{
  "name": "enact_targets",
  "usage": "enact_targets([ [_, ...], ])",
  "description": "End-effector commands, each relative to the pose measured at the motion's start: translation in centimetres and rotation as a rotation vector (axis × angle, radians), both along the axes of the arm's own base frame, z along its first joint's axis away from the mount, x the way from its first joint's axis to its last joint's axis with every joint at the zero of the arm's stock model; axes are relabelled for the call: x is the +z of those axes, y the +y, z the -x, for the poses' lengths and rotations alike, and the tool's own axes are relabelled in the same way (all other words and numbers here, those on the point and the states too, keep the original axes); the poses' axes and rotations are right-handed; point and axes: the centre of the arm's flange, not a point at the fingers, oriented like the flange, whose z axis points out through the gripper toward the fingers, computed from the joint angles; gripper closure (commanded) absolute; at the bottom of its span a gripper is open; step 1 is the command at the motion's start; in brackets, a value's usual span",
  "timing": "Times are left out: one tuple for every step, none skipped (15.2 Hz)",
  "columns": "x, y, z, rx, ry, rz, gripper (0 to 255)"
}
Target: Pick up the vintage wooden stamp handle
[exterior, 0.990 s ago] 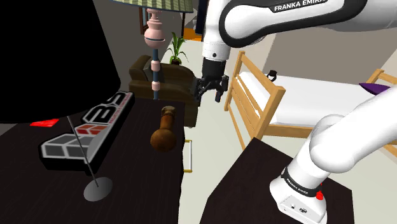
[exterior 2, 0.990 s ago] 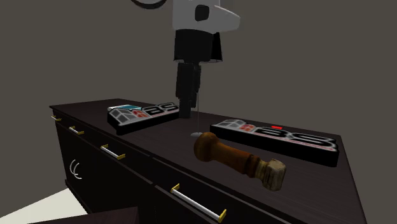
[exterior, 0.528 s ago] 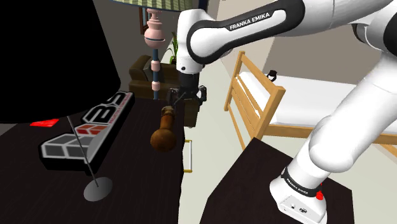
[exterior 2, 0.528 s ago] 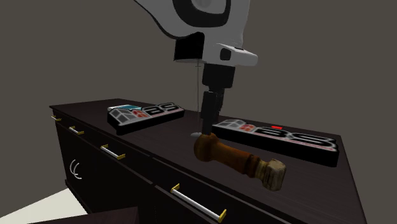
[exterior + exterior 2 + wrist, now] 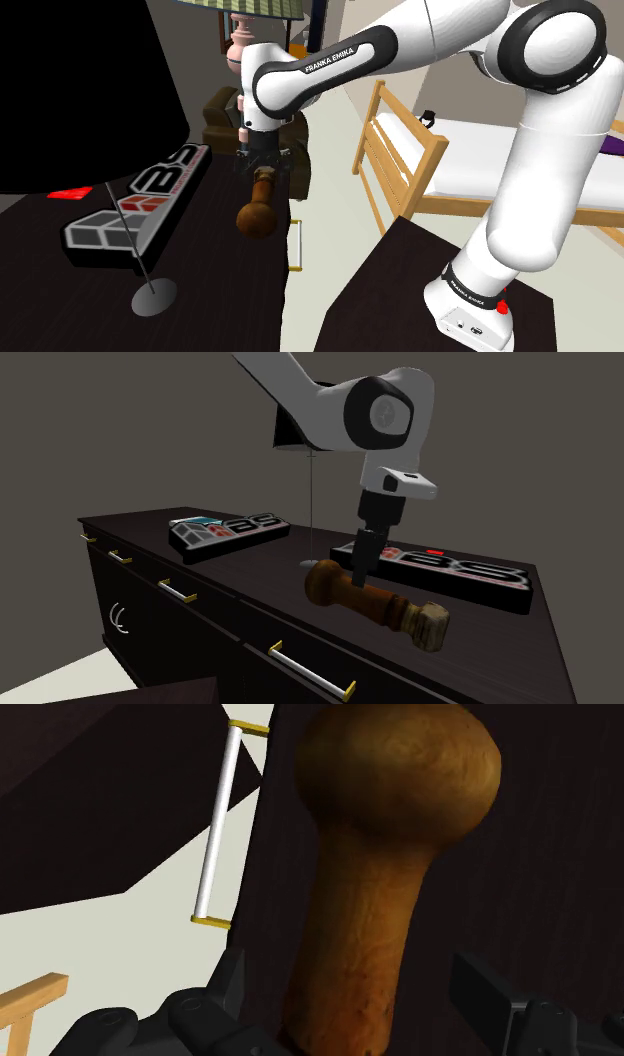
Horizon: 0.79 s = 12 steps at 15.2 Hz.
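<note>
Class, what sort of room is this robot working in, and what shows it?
Probably a bedroom: a wooden bed, a dark dresser with drawers, and an armchair beyond.

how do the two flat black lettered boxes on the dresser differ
In the second exterior view, the left box has a teal thing behind it, the right box a red one. The left box lies apart from the wooden stamp handle; the right box lies just behind it. Both are flat, black, grey-lettered.

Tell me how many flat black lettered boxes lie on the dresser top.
2 boxes. One lies near the left end of the dresser in the second exterior view; the other lies behind the stamp handle, toward the right.
</note>
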Motion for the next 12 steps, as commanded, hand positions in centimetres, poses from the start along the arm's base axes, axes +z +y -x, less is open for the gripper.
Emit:
enact_targets([
  [-0.9,0.2,-0.8,-0.017,0.003,0.003,0],
  [-1.5,0.2,-0.8,-0.017,0.003,0.003,0],
  [-2.0,0.2,-0.8,-0.017,0.003,0.003,0],
  [-2.5,0.2,-0.8,-0.017,0.003,0.003,0],
  [-3.1,0.2,-0.8,-0.017,0.003,0.003,0],
  [-3.6,0.2,-0.8,-0.017,0.003,0.003,0],
  [-4.4,0.2,-0.8,-0.017,0.003,0.003,0],
  [-4.4,0.2,-0.8,-0.017,0.003,0.003,0],
  [-4.4,0.2,-0.8,-0.017,0.003,0.003,0],
  [-4.4,0.3,-0.8,-0.017,0.004,0.003,255],
  [-4.4,0.3,-0.9,-0.017,0.004,0.003,255],
  [-4.4,0.2,-0.9,-0.017,0.004,0.003,255],
])
